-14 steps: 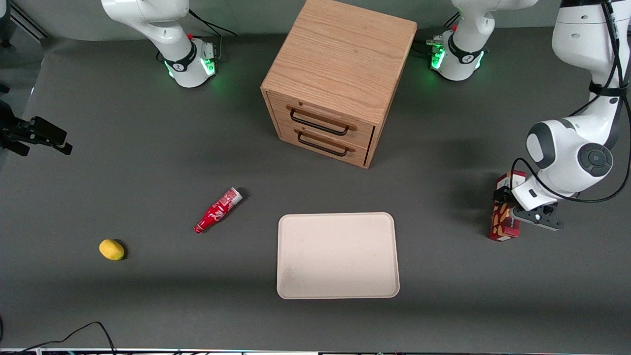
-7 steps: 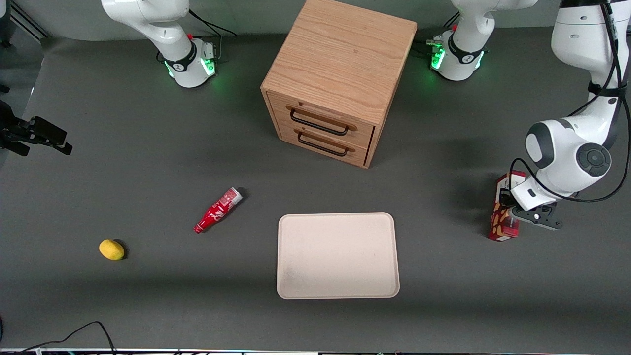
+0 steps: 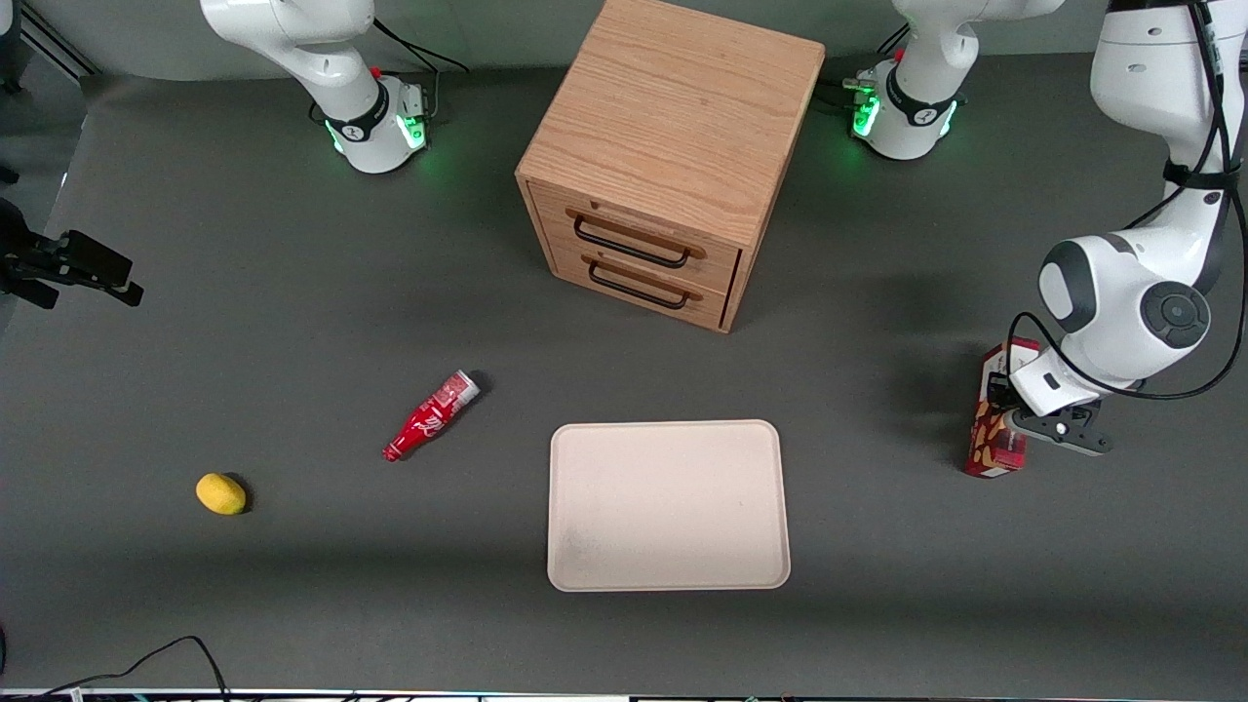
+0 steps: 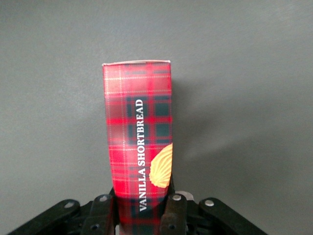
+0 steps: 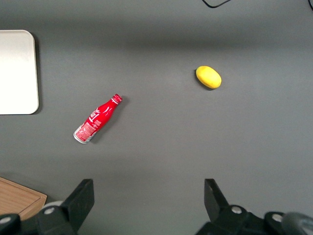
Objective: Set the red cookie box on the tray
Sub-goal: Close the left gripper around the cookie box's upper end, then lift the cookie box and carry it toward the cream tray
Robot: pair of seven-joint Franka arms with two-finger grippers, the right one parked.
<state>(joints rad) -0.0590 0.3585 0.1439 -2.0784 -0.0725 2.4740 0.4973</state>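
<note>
Gripping the slim dark-red plaid cardboard cookie box [image 4: 139,142] near its middle, the left arm's black 2-finger gripper [image 4: 138,210] has its fingers [image 4: 172,211] pressed against both broad faces, at the working arm's end of the grey table. The box appears to rest on the table, well apart from the large flat beige tray [image 3: 668,504] with its low rim. The step in hand looks like securing the grasp; next comes a lift, then a carry sideways toward the tray.
</note>
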